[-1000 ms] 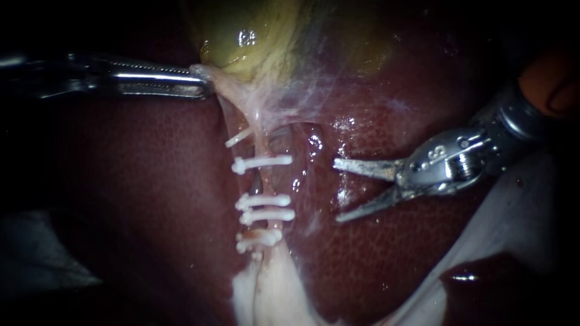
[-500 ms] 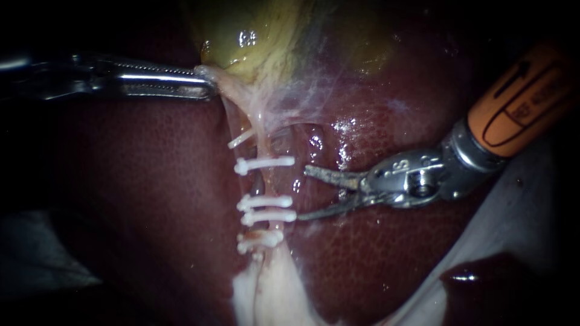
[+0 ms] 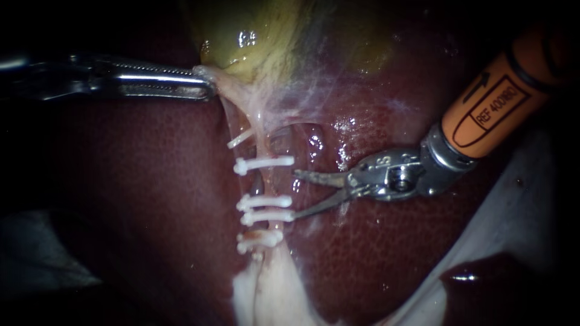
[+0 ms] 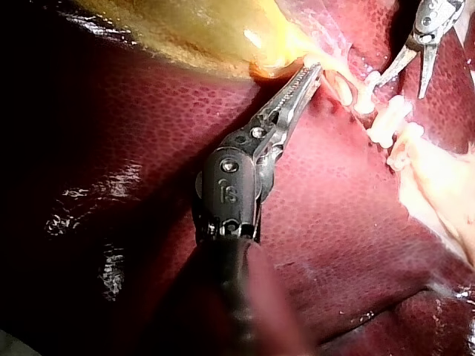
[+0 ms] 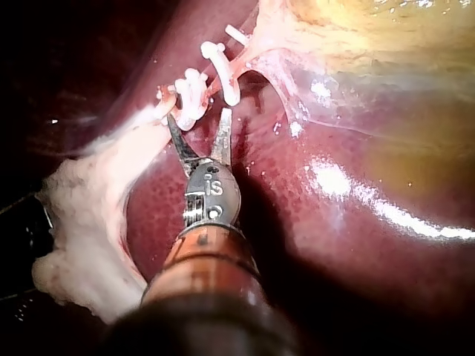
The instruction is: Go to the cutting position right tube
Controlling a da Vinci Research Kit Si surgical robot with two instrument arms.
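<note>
Just ahead of right instrument [image 3: 295,194], jaws gaping: clipped tube [image 3: 266,181]; left instrument [image 3: 205,87] clamps gallbladder [image 3: 254,36] neck.

1. Right instrument [image 3: 295,194]: the orange sleeve [image 3: 492,105] carries a black printed label, an arrow beside an outlined frame with a line of characters inside it.
2. Same instrument, metal wrist housing [image 3: 389,172]: small stamped mark, also seen in the right wrist view.
3. Left instrument [image 4: 315,70], dark wrist housing [image 4: 228,194]: small stamped mark.
4. No other writing seen.
</note>
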